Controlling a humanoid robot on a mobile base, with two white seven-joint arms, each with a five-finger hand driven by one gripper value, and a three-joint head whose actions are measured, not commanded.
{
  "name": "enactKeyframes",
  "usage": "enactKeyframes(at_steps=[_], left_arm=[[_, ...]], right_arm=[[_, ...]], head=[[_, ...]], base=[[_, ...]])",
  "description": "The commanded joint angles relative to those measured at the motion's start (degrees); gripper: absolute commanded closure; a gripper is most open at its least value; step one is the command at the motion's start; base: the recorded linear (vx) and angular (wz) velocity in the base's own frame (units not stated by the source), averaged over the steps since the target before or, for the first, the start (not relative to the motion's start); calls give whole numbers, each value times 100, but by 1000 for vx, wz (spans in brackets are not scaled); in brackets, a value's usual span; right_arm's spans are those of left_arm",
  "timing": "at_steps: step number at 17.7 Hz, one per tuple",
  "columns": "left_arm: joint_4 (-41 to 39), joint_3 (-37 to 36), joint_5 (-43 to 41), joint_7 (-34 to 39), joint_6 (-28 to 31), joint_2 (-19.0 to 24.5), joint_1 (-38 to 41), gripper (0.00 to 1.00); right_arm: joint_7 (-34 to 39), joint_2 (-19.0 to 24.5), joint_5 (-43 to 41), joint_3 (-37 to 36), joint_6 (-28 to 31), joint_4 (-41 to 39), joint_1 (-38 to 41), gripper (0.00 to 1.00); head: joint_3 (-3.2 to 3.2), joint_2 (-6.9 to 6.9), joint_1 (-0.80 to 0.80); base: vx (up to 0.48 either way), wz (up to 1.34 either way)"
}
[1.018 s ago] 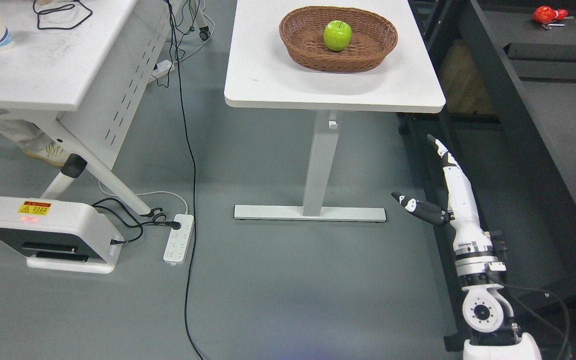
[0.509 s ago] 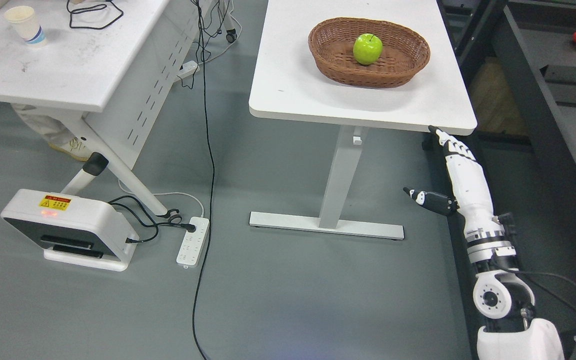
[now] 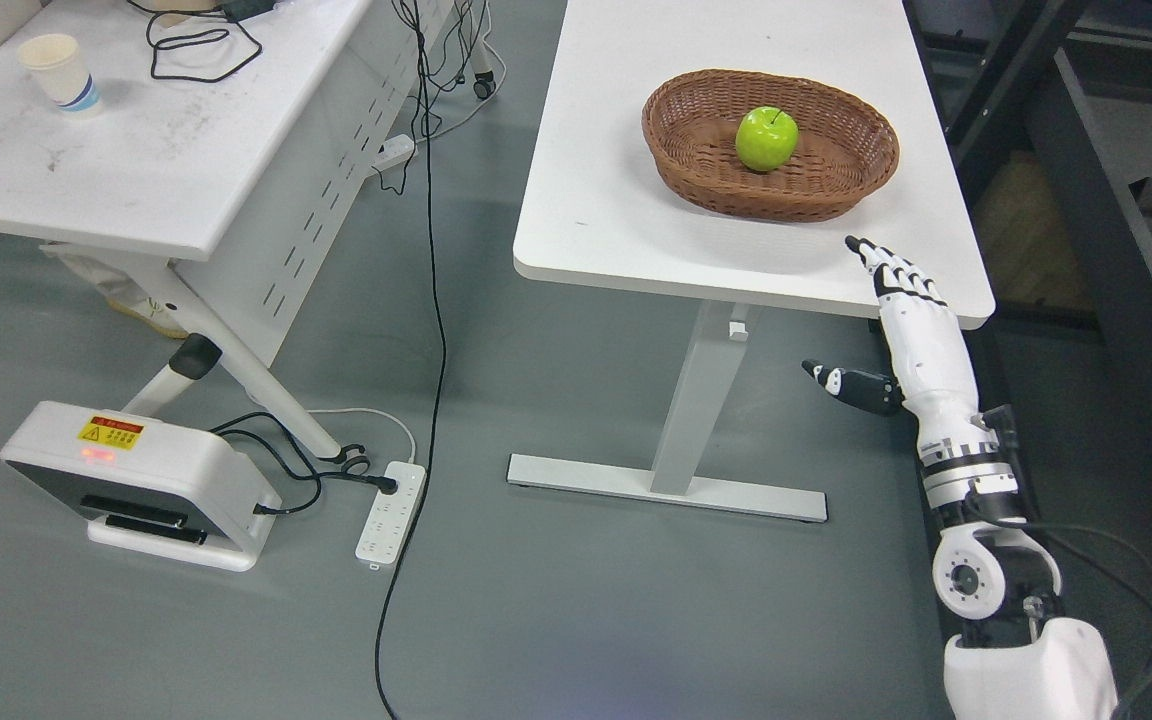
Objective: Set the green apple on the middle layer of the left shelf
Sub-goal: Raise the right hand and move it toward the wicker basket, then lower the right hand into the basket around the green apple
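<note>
A green apple (image 3: pixel 766 139) sits in a brown wicker basket (image 3: pixel 836 185) on a white table (image 3: pixel 616 200). My right hand (image 3: pixel 851 310) comes in from the lower right. It is open, fingers stretched out straight and thumb spread to the left. Its fingertips (image 3: pixel 861 247) reach over the table's near right edge, short of the basket and below it in the picture. It holds nothing. The left arm does not show.
A second white table (image 3: pixel 86 170) at the left holds a paper cup (image 3: pixel 58 72) and a black cable. A white device (image 3: pixel 136 480) and a power strip (image 3: pixel 391 500) with cables lie on the grey floor. Dark shelving (image 3: pixel 1126 200) stands at the right.
The whole picture has shifted down and right, so the camera moved. My right hand has risen and reached forward: its fingertips were below the table edge and now lie over it.
</note>
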Motion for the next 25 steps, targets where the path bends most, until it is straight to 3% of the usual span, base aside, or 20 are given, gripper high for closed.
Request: enactKeyframes(at_steps=[1, 7, 22, 25], left_arm=[[0, 0, 6, -3, -1, 100, -123, 0], [0, 0, -2, -3, -1, 100, -123, 0], [0, 0, -2, -3, -1, 100, -123, 0], [0, 0, -2, -3, -1, 100, -123, 0]], right_arm=[[11, 94, 30, 59, 11, -8, -144, 2], [46, 112, -444, 76, 72, 10, -188, 2], [336, 86, -454, 243, 81, 10, -223, 2], [345, 68, -393, 541, 72, 10, -197, 2]], head=[[0, 0, 0], [0, 0, 0], [0, 0, 0], [0, 0, 0]], base=[[177, -1], [198, -52], [191, -11], [182, 2]])
